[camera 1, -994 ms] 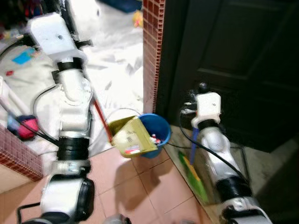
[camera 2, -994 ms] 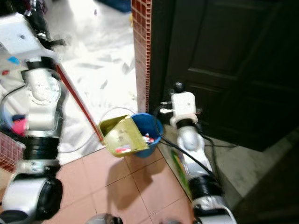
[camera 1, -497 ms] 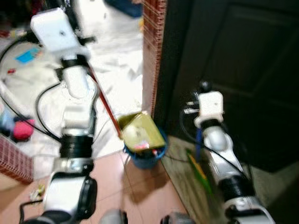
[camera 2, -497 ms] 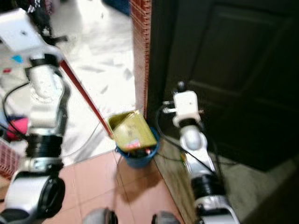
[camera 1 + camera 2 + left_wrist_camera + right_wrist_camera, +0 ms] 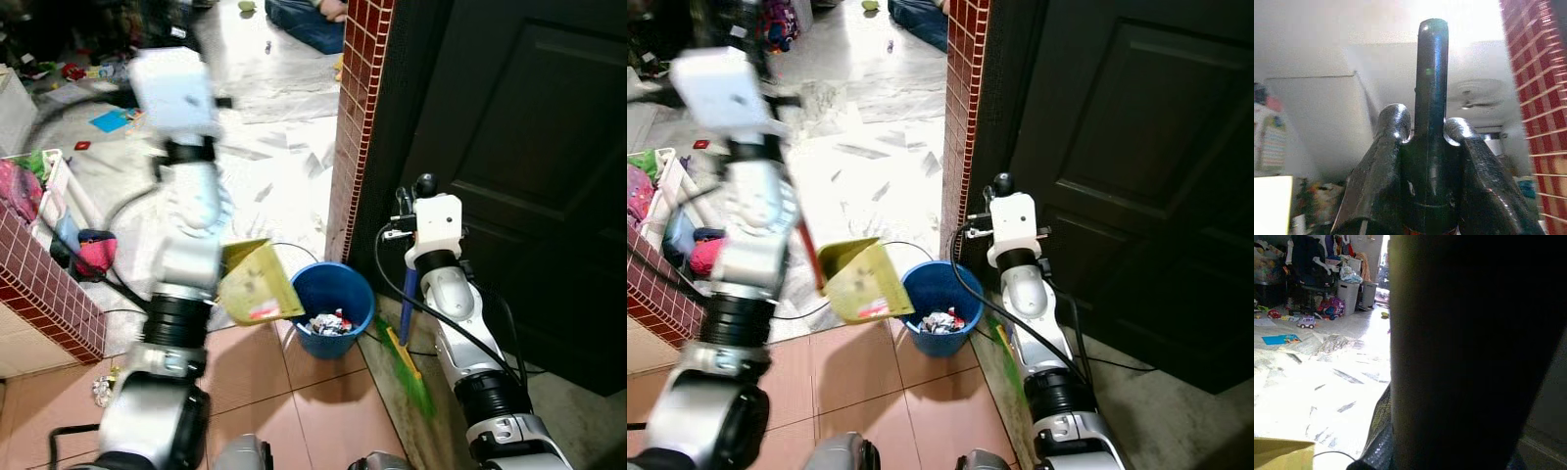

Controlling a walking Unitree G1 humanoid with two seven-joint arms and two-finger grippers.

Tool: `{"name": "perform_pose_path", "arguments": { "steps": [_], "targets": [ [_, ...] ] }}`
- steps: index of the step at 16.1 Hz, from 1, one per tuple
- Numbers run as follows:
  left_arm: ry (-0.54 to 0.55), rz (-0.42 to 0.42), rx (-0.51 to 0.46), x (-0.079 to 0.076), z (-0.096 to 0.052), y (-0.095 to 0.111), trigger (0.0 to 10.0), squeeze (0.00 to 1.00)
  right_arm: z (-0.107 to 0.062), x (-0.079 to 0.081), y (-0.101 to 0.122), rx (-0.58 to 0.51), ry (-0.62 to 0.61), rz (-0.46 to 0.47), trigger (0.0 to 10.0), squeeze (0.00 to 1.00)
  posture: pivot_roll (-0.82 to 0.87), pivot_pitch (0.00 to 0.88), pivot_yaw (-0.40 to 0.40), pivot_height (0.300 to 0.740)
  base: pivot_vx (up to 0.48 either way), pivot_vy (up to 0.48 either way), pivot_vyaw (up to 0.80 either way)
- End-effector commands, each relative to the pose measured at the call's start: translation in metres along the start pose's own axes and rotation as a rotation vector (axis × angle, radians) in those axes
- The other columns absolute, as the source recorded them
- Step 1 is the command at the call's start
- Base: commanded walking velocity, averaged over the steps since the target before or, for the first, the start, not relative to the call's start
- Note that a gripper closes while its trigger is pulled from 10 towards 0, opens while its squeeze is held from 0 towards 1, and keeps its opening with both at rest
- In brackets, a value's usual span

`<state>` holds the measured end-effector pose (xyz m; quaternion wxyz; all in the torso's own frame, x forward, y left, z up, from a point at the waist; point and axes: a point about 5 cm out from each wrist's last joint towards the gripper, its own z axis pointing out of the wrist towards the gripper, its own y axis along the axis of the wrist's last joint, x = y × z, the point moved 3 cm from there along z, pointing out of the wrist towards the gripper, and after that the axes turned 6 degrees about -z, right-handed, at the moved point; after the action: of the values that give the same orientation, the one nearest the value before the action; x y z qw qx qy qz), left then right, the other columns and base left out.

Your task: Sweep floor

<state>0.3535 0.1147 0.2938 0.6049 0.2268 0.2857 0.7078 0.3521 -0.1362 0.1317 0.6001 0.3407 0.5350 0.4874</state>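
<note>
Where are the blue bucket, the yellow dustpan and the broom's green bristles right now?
blue bucket (image 5: 335, 286): left eye view, inner back wall.
yellow dustpan (image 5: 257, 286): left eye view, middle of the pan's flat face.
green bristles (image 5: 409, 377): left eye view, middle of the broom head.

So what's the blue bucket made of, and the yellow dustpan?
The blue bucket looks like smooth plastic: one even colour, thin rounded rim. The yellow dustpan seems plastic too, flat and slightly glossy, though blur leaves that open. The pillar beside them shows glazed red brick tiles.

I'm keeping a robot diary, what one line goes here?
left gripper: shut on black handle | yellow plastic dustpan: tilted beside round blue bucket | bucket: rubbish inside | green broom: at right arm
</note>
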Motion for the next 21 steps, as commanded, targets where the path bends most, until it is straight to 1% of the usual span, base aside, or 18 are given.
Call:
{"name": "perform_pose_path", "arguments": {
  "steps": [1, 4, 6, 8, 10, 11, 13, 14, 15, 16, 17, 18, 19, 20, 21],
  "targets": [
    [-0.013, -0.008, -0.085, -0.007, 0.004, 0.015, 10.0, 0.0, 0.005, -0.005, 0.016, -0.066, -0.012, -0.019, 10.0, 0.0, -0.03, 0.0, 0.032, 0.74, 0.0, 0.0, 0.0],
    [-0.075, -0.037, -0.097, -0.027, 0.0, 0.013, 10.0, 0.0, 0.002, -0.002, 0.017, -0.067, -0.013, -0.016, 10.0, 0.0, -0.05, 0.0, 0.046, 0.74, 0.0, 0.0, 0.0],
    [-0.179, -0.084, -0.105, -0.053, -0.013, 0.013, 10.0, 0.0, -0.005, -0.005, 0.014, -0.057, -0.027, -0.021, 10.0, 0.0, -0.07, 0.0, 0.065, 0.74, 0.0, 0.0, 0.0],
    [-0.318, -0.138, -0.12, -0.08, -0.031, 0.015, 10.0, 0.0, -0.011, -0.012, 0.009, -0.04, -0.052, -0.027, 10.0, 0.0, -0.08, 0.0, 0.086, 0.74, 0.0, 0.0, 0.0],
    [-0.444, -0.206, -0.106, -0.102, -0.048, 0.016, 10.0, 0.0, -0.012, -0.012, 0.009, -0.038, -0.065, -0.026, 10.0, 0.0, -0.08, 0.0, 0.102, 0.74, 0.0, 0.0, 0.0],
    [-0.485, -0.226, -0.1, -0.107, -0.053, 0.017, 10.0, 0.0, -0.012, -0.012, 0.01, -0.039, -0.067, -0.025, 10.0, 0.0, -0.08, 0.0, 0.105, 0.74, 0.0, 0.0, 0.0],
    [-0.717, -0.307, -0.095, -0.129, -0.073, 0.023, 10.0, 0.0, -0.01, -0.01, 0.01, -0.039, -0.071, -0.019, 10.0, 0.0, -0.07, 0.0, 0.107, 0.74, 0.0, 0.0, 0.0],
    [-0.785, -0.331, -0.091, -0.134, -0.079, 0.024, 10.0, 0.0, -0.009, -0.01, 0.011, -0.039, -0.071, -0.018, 10.0, 0.0, -0.07, 0.0, 0.106, 0.74, 0.0, 0.0, 0.0],
    [-0.894, -0.306, -0.146, -0.139, -0.089, 0.03, 10.0, 0.0, -0.009, -0.009, 0.011, -0.04, -0.069, -0.017, 10.0, 0.0, -0.07, 0.0, 0.106, 0.74, 0.0, 0.0, 0.0],
    [-0.984, -0.306, -0.169, -0.143, -0.097, 0.033, 10.0, 0.0, -0.009, -0.008, 0.011, -0.041, -0.066, -0.018, 10.0, 0.0, -0.06, 0.0, 0.103, 0.74, 0.0, 0.0, 0.0],
    [-1.05, -0.301, -0.179, -0.145, -0.103, 0.033, 10.0, 0.0, -0.009, -0.008, 0.011, -0.04, -0.064, -0.019, 10.0, 0.0, -0.06, 0.0, 0.1, 0.74, 0.0, 0.0, 0.0],
    [-1.073, -0.279, -0.214, -0.144, -0.106, 0.035, 10.0, 0.0, -0.008, -0.008, 0.011, -0.042, -0.061, -0.021, 10.0, 0.0, -0.06, 0.0, 0.098, 0.74, 0.0, 0.0, 0.0],
    [-1.093, -0.285, -0.214, -0.144, -0.107, 0.035, 10.0, 0.0, -0.008, -0.007, 0.011, -0.043, -0.06, -0.024, 10.0, 0.0, -0.05, 0.0, 0.095, 0.74, 0.0, 0.0, 0.0],
    [-1.074, -0.3, -0.202, -0.141, -0.103, 0.035, 10.0, 0.0, -0.007, -0.007, 0.012, -0.045, -0.06, -0.025, 10.0, 0.0, -0.05, 0.0, 0.093, 0.74, 0.0, 0.0, 0.0],
    [-1.042, -0.296, -0.206, -0.138, -0.095, 0.036, 10.0, 0.0, -0.006, -0.007, 0.012, -0.045, -0.059, -0.026, 10.0, 0.0, -0.06, 0.0, 0.09, 0.74, 0.0, 0.0, 0.0]
  ]
}}
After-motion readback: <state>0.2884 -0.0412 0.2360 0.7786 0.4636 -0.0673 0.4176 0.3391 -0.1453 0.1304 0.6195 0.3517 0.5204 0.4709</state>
